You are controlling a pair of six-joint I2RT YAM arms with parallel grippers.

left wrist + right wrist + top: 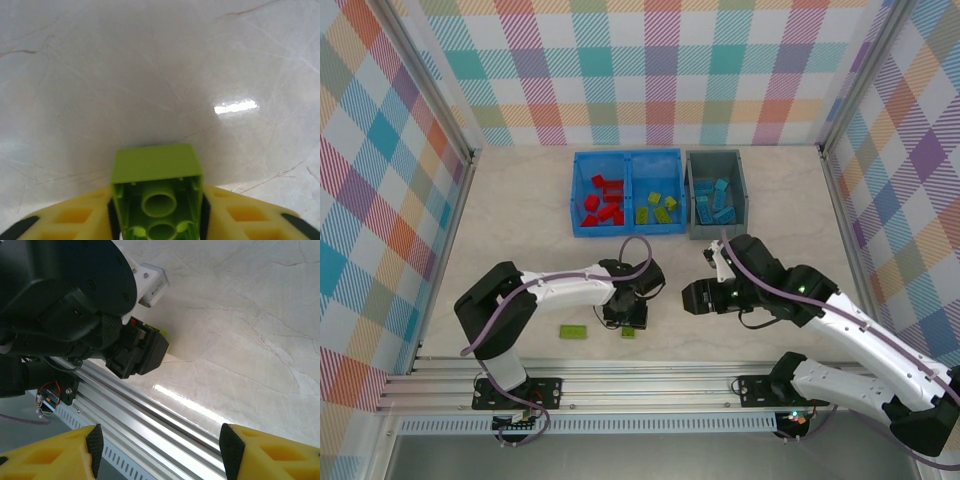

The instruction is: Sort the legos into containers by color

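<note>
A lime green lego [156, 165] sits between the yellow fingers [75, 217] of my left gripper [157, 212], hollow underside toward the camera, both pads against its sides. From above, the left gripper [623, 312] is low over the near table with that lego [628, 333] at its tip. Another green lego [572, 330] lies to its left. My right gripper [695, 297] hovers open and empty just to the right; its fingers [94, 450] stand wide apart. The blue container [625, 153] holds red legos [603, 203] left and green legos [655, 208] right. The grey container [716, 153] holds blue legos [713, 200].
The aluminium rail [150, 415] at the table's near edge runs nearer the front than my right gripper [162, 455]. The left arm's black wrist [135, 352] is close in front of it. Checked walls [380, 180] enclose the table on three sides.
</note>
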